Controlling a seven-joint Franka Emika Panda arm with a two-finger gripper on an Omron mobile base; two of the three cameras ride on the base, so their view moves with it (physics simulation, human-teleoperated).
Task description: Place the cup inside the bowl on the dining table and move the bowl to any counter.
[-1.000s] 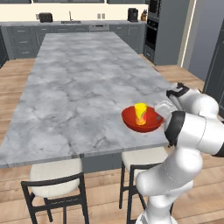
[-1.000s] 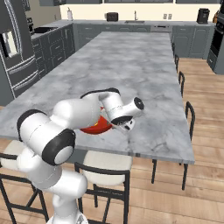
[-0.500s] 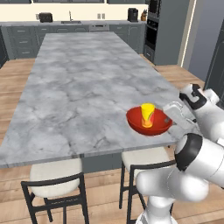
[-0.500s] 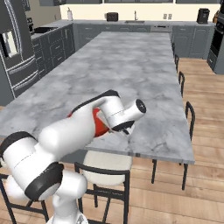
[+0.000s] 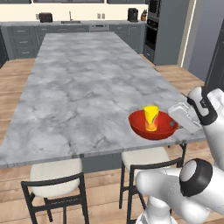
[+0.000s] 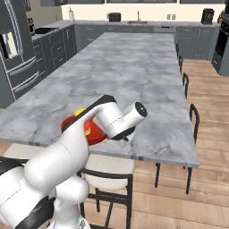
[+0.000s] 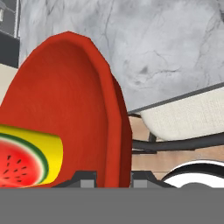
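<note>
With the cup already standing inside the bowl, the first half of the job looks done and the carrying step is in hand. That red bowl is held up over the near edge of the long marble desk, above a cushioned stool. Look at the hand view: the fingers straddle the bowl's rim, one tip inside, one outside, clamped on the wall. Next, I'd say, comes a level haul, so the cup doesn't tip, to the grey counter along the far wall, well apart from here.
</note>
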